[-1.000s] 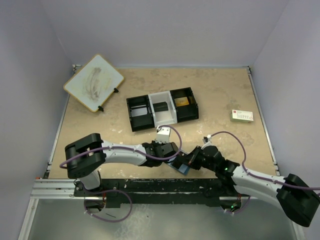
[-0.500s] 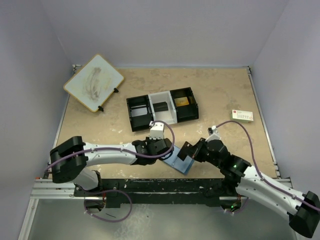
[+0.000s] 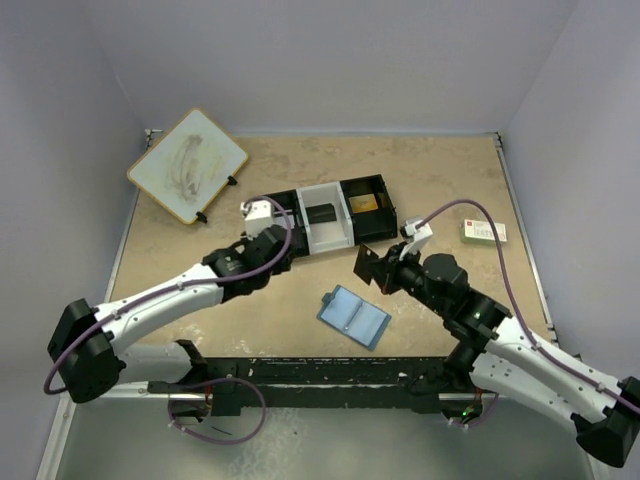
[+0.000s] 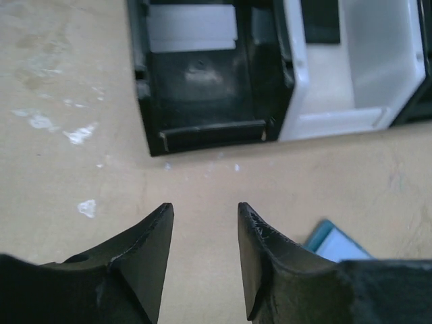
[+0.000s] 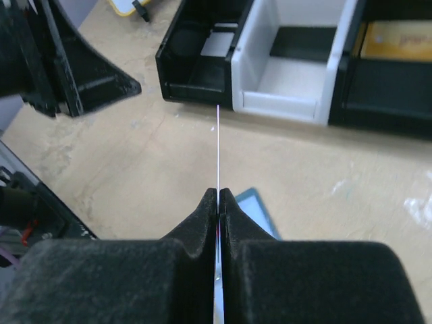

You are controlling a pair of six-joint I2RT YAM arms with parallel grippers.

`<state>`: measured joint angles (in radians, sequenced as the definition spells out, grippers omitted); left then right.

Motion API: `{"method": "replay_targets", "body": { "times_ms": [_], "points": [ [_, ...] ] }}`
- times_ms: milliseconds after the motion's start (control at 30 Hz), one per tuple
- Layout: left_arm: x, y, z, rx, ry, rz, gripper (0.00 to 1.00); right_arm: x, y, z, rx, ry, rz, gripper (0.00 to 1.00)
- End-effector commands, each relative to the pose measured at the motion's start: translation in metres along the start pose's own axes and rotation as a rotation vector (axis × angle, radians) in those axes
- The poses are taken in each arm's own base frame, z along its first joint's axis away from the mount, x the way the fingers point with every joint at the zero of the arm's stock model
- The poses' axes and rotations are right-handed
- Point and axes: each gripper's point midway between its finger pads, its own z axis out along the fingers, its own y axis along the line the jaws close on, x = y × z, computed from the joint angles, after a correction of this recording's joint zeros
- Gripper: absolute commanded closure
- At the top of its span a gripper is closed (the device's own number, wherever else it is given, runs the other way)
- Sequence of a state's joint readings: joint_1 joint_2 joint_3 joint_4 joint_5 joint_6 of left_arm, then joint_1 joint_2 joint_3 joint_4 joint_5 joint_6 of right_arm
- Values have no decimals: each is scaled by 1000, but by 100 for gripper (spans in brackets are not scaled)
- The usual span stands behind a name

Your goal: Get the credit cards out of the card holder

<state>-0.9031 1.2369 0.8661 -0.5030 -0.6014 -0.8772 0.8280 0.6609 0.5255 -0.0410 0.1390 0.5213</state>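
Speckled beige table (image 3: 450, 190) is carrying a boxy black-and-white tray (image 3: 330, 243). The soft blue card holder (image 3: 354, 316) is lying open and flat near the front edge. Both arms were on it a second ago and are now pulling clear. Left gripper (image 4: 202, 226) is hanging part-open and empty, right gripper (image 5: 218, 194) is pinching a thin stiff card (image 5: 218, 145).

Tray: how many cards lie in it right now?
3: a pale card in the left black compartment, a black card in the white middle one, a gold card in the right black one. Others may hide beneath. A fourth card sits edge-on in the right pincer.
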Motion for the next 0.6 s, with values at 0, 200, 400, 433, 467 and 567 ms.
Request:
{"method": "replay_targets", "body": {
  "times_ms": [0,200,400,433,467,567],
  "points": [
    [-41,29,-15,-46,-41,-27,56,-44,22,6,-102,-97,-300,100],
    [-56,94,-8,-200,-46,-72,38,-53,16,24,-60,-95,-456,100],
    [-64,147,4,-342,-58,-88,27,-60,15,66,-25,-12,-650,100],
    [-68,151,4,-353,-68,-91,27,-64,8,79,27,6,-658,100],
    [-71,153,3,-361,-75,-91,26,-65,0,93,66,35,-673,100],
    [-79,163,-4,-406,-116,-75,26,-68,-18,131,118,135,-695,100]
  ]
}}
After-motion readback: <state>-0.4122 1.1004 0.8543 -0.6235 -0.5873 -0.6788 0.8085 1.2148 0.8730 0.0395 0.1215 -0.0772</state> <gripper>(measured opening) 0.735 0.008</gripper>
